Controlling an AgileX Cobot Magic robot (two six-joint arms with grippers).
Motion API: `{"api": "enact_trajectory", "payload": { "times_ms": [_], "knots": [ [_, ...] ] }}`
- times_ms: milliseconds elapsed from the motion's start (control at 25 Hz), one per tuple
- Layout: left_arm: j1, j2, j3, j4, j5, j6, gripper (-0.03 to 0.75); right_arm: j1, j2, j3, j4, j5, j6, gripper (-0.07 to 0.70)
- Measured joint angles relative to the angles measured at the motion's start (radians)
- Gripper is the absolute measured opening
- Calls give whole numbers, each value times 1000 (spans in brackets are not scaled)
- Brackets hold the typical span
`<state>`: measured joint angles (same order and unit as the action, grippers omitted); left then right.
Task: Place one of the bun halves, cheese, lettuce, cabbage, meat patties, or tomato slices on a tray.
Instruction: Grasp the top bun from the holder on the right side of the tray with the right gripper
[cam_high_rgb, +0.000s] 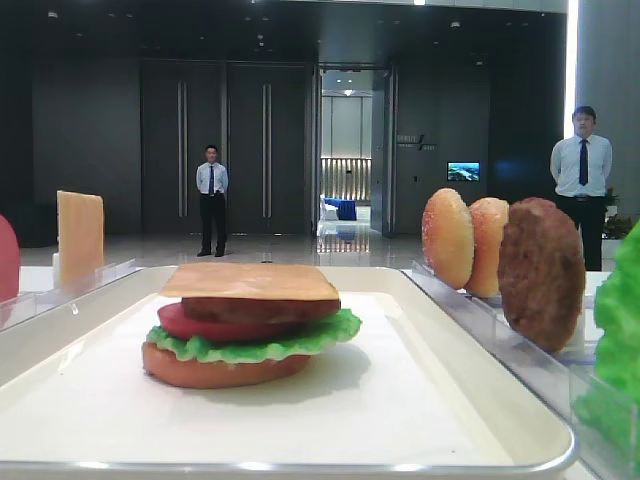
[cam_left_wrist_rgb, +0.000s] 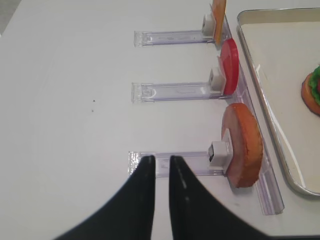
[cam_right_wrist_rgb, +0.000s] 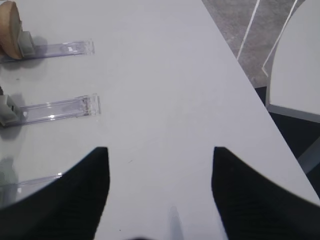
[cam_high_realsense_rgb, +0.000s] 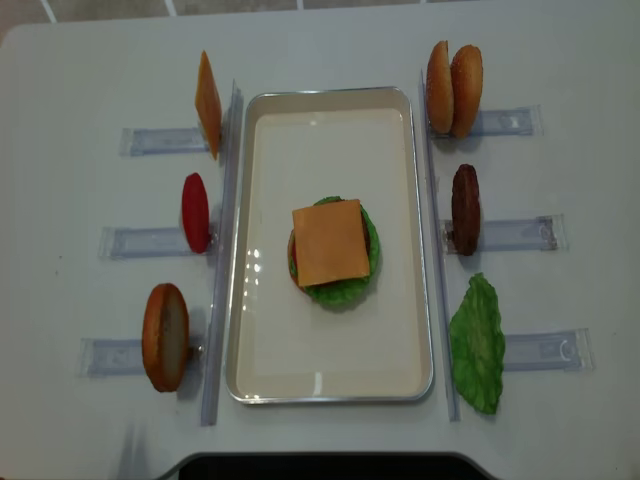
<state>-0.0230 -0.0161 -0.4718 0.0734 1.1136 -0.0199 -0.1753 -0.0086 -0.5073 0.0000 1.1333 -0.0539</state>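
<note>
The cream tray (cam_high_realsense_rgb: 330, 385) holds a stack with a cheese square (cam_high_realsense_rgb: 331, 242) on top, over a meat patty (cam_high_rgb: 262, 308), a tomato slice (cam_high_rgb: 185, 322), lettuce (cam_high_rgb: 262, 346) and a smooth bottom bun (cam_high_rgb: 220, 371). A seeded bun half (cam_high_realsense_rgb: 438, 86) stands upright in the right rack beside a more orange bun (cam_high_realsense_rgb: 467, 90). My left gripper (cam_left_wrist_rgb: 160, 159) is shut on nothing, over a clear rack's end, left of a reddish-brown bun (cam_left_wrist_rgb: 243, 145). My right gripper (cam_right_wrist_rgb: 160, 149) is open over bare table. Neither gripper shows in the overhead views.
The right racks also hold a spare patty (cam_high_realsense_rgb: 465, 209) and a lettuce leaf (cam_high_realsense_rgb: 477, 343). In the left racks stand a cheese slice (cam_high_realsense_rgb: 207, 104) and a tomato slice (cam_high_realsense_rgb: 195, 212). Beyond the table edge (cam_right_wrist_rgb: 250, 85) stands another white table (cam_right_wrist_rgb: 295, 65).
</note>
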Motion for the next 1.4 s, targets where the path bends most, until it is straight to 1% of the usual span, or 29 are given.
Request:
{"api": "enact_trajectory", "payload": {
  "times_ms": [240,360,1400],
  "knots": [
    [0,0,0,0,0,0,17,0,0,0,0,0,0,426],
    [0,0,0,0,0,0,3,0,0,0,0,0,0,426],
    [0,0,0,0,0,0,0,0,0,0,0,0,1,424]
  ]
}}
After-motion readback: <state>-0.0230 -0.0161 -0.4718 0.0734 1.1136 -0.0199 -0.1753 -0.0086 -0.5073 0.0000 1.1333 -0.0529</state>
